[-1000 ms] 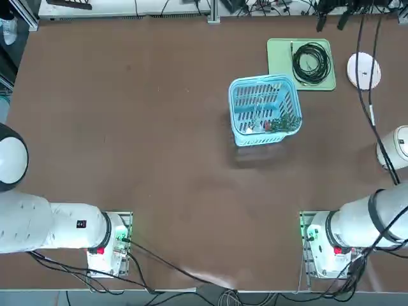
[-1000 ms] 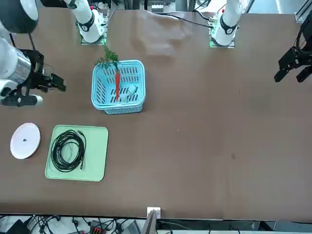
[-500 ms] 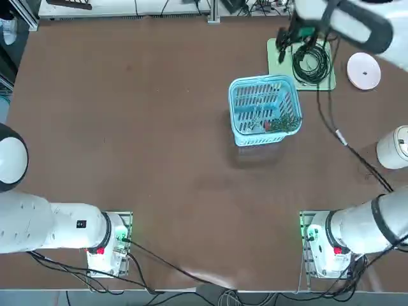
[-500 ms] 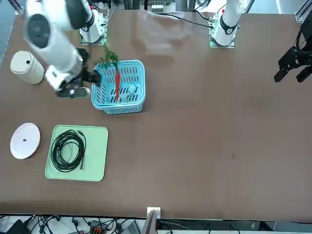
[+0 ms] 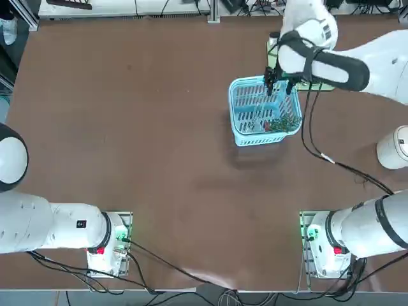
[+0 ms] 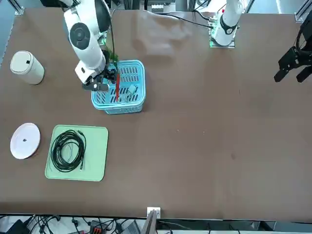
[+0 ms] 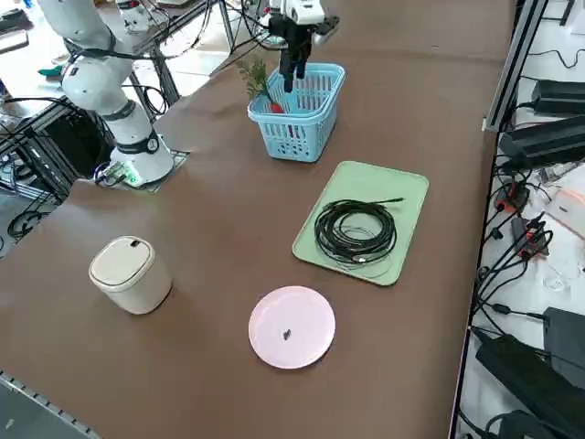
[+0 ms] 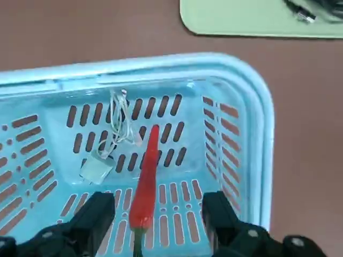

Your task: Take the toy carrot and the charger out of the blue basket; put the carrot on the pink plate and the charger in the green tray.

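The blue basket (image 6: pixel 119 108) stands mid-table, with the red-orange toy carrot (image 8: pixel 146 176) lying inside it, its leafy top (image 7: pixel 254 78) poking over the rim. Beside the carrot on the slatted bottom lies the white charger (image 8: pixel 96 168) with its thin cord. My right gripper (image 8: pixel 158 203) hangs open just above the basket (image 8: pixel 257 118), its fingers either side of the carrot's thick end, touching nothing. The green tray (image 6: pixel 97 158) and the pink plate (image 6: pixel 25 140) lie beyond the basket, towards my right side. In the top view the gripper (image 5: pixel 278 85) is over the basket's far edge.
A coiled black cable (image 6: pixel 68 150) fills much of the green tray (image 7: pixel 402 192). A cream lidded canister (image 7: pixel 128 274) stands near the table's right edge, close to the plate (image 7: pixel 292 326). My right arm reaches over the tray in the top view and hides the plate there.
My right arm has swung in from the table's right edge and now hangs above the basket. Its gripper stayed open. Nothing on the table has moved.
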`<state>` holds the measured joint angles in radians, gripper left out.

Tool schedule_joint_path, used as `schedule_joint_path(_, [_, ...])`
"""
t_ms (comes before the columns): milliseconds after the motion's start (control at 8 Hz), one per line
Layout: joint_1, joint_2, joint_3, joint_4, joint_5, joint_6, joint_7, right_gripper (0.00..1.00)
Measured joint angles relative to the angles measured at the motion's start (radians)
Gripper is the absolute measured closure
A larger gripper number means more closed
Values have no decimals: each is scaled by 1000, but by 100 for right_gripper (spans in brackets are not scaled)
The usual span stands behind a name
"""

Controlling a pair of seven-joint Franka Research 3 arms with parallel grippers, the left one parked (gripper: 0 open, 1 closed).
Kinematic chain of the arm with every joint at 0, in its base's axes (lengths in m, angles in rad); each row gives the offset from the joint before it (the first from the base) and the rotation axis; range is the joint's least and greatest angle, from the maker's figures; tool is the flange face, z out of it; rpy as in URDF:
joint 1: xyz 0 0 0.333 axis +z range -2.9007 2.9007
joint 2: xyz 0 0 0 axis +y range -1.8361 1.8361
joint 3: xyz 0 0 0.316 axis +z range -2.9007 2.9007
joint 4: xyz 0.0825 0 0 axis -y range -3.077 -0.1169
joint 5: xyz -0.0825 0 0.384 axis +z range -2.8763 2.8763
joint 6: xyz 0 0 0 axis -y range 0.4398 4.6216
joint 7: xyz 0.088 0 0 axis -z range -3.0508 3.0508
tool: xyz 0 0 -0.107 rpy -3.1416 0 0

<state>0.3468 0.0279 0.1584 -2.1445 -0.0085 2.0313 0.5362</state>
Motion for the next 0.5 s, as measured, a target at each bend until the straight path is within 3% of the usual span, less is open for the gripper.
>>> schedule_joint_path(250, [45,11,-2,-88,-5,135,62,0])
schedule_joint_path(500, [119,51,0,-110,-78,183,170,0])
